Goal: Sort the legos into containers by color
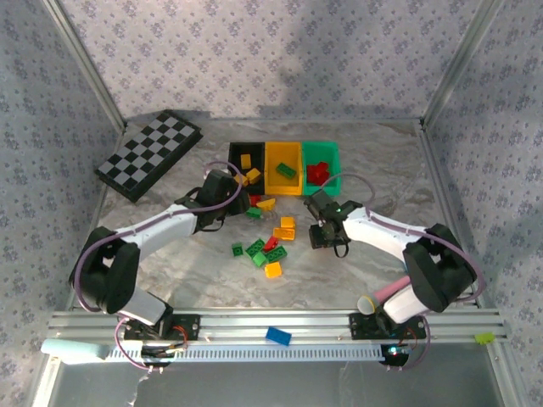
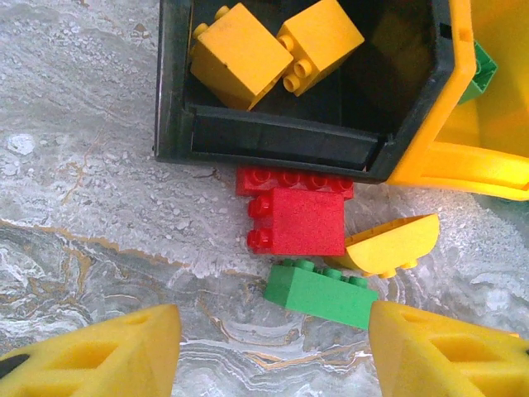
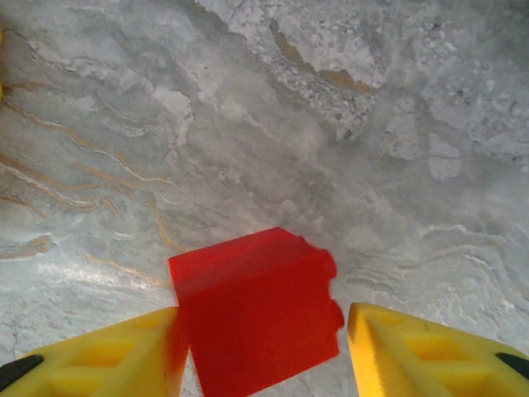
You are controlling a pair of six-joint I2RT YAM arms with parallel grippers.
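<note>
Your right pincer (image 3: 263,331) is closed on a red brick (image 3: 252,314). The brick looks blurred between the two yellow fingers (image 3: 107,356), and it hangs over a bare part of the bench (image 3: 331,124). In the view from above this pincer is near the right side of the loose pile (image 1: 270,248), in front of the green bin (image 1: 331,153) but apart from it.

Your left pincer (image 2: 273,347) is open and there is nothing between its fingers. Just ahead of it a green brick (image 2: 321,295) lies flat on the bench. Just beside that brick, further from you, is a square red brick (image 2: 302,222), and a curved yellow piece (image 2: 388,246) leans at its right side. Behind them a long red brick (image 2: 293,179) lies close along the front wall of the black bin (image 2: 273,136). Inside this bin you see three yellow bricks (image 2: 238,54).

The three bins stand in a row, touching each other: black on the left, the yellow bin (image 1: 273,157) in the middle, green on the right. The yellow bin holds one green piece (image 1: 286,170) and the green bin holds red pieces (image 1: 318,172). The loose pile between the two arms has green, red and yellow bricks mixed.

A checkered board (image 1: 148,155) lies far left, and a blue brick (image 1: 278,336) sits on the rail (image 1: 339,326) near the arm bases
</note>
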